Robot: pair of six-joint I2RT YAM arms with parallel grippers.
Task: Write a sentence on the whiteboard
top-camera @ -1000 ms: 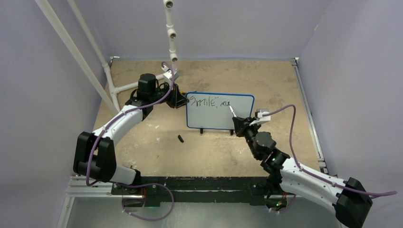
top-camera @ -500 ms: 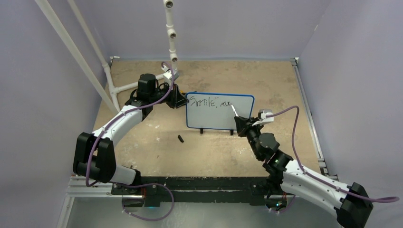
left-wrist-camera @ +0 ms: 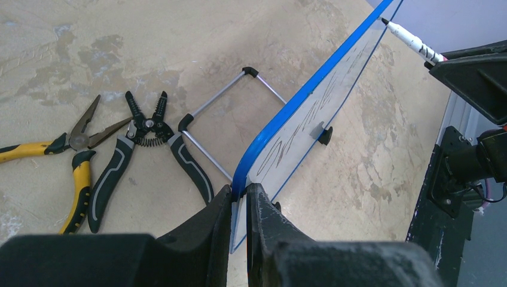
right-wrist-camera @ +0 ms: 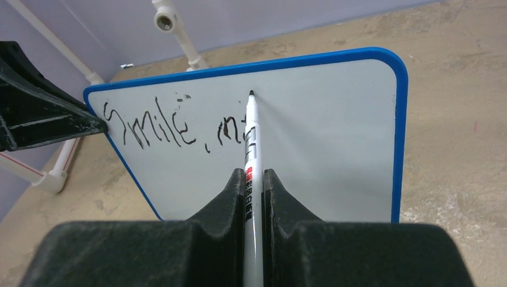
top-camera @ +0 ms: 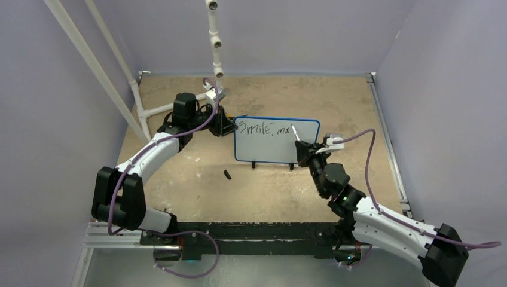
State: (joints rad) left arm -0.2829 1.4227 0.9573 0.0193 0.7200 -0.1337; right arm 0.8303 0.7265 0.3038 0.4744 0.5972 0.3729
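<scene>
Blue-framed rectangular white board point(right-wrist-camera: 335, 137) on mottled tan desk point(top-camera: 269, 191); left pincer point(left-wrist-camera: 239, 194) clenched on its rounded-corner edge. Right pincer point(right-wrist-camera: 254, 176) grasps slim white marker point(right-wrist-camera: 250, 131), tip at glossy face beside black scrawl point(right-wrist-camera: 173, 128) "Smile, m".

Robot lab cell, lilac walls point(top-camera: 442, 89), PVC pipe rig point(top-camera: 216, 43), alu rail point(top-camera: 116, 242), pliers point(left-wrist-camera: 78, 142)
</scene>
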